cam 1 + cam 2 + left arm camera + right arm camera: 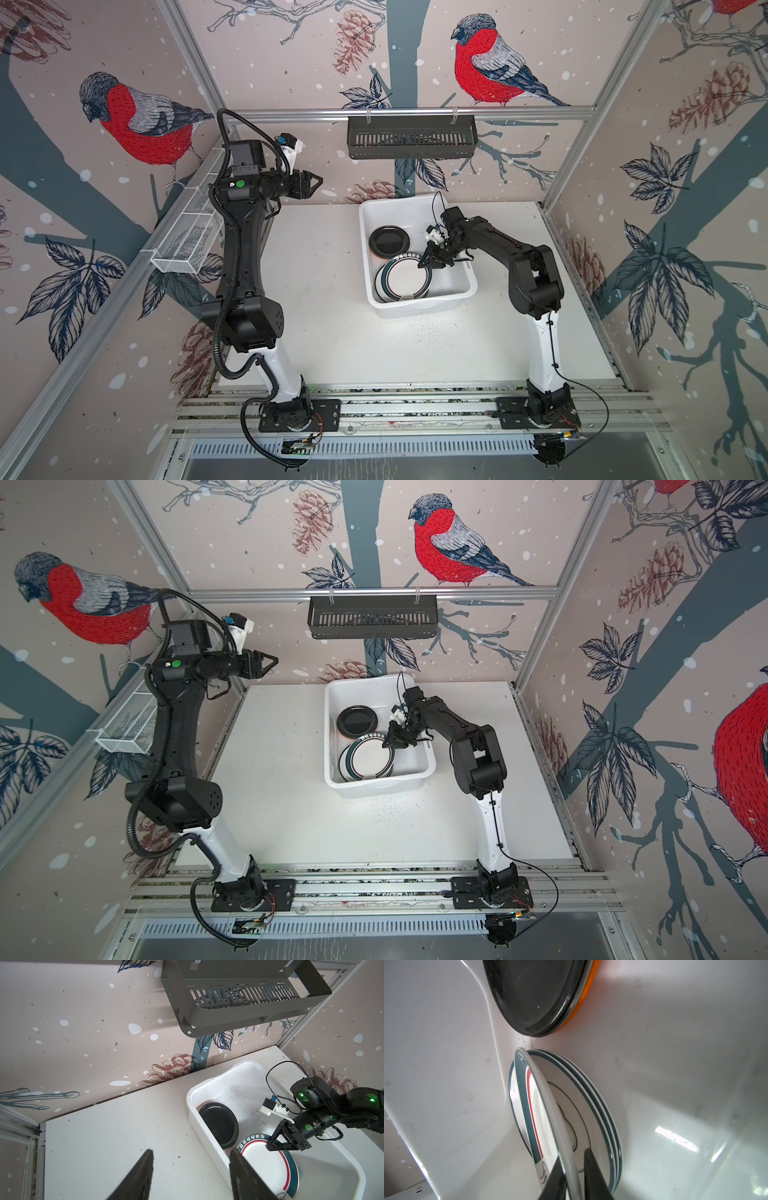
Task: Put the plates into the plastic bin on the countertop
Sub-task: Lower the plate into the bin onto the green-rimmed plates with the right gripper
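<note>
Countertop (324,332) carries the plastic bin (419,309) toward its back. Inside, three green-rimmed white plates (600,1109) lie stacked, with a fourth plate (268,1165) tilted on them. A black plate (389,241) sits on an orange plate (588,987) just beside. The right gripper (424,262) straddles the tilted rim; whether it clamps cannot be told. The left gripper (191,1152) hangs parted and empty above the countertop's left side.

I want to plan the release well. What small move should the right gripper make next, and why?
Probably open the right gripper wider: its fingers straddle the rim of the white round plate with teal and red rings, which leans tilted on the stacked plates inside the white plastic bin.
</note>
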{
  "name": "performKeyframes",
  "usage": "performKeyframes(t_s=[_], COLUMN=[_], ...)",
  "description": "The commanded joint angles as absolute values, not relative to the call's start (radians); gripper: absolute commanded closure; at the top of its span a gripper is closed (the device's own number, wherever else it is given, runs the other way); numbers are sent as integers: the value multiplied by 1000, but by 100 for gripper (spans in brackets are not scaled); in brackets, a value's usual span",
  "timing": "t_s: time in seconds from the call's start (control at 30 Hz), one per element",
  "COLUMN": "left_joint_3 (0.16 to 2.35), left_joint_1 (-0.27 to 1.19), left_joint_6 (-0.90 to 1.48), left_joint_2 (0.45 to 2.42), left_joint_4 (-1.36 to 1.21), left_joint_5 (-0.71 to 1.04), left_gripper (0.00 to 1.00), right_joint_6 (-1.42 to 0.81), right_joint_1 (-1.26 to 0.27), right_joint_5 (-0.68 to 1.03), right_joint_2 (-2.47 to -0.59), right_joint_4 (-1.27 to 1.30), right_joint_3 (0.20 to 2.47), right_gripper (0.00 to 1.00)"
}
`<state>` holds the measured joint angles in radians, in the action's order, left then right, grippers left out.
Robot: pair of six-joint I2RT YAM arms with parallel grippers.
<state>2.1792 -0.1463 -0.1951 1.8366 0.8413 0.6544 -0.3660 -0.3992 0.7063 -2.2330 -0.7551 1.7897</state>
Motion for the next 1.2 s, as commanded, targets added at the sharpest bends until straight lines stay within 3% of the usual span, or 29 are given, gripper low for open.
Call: performKeyframes(t_s=[0.0, 1.17], left_joint_3=[2186, 2178], left_joint_1=[-146, -146], left_joint_6=[-211, -196], left_joint_2=[1836, 1854], left_joint_4=[814, 817], left_joint_5=[674, 694], left_gripper=[41, 41], right_joint_6=[-342, -323], right_joint_1=[-406, -423], right_joint_5=[671, 614], right_joint_2=[-2244, -2258], right_joint_4=[-796, -844], right_joint_3=[1795, 1824], right_gripper=[81, 71])
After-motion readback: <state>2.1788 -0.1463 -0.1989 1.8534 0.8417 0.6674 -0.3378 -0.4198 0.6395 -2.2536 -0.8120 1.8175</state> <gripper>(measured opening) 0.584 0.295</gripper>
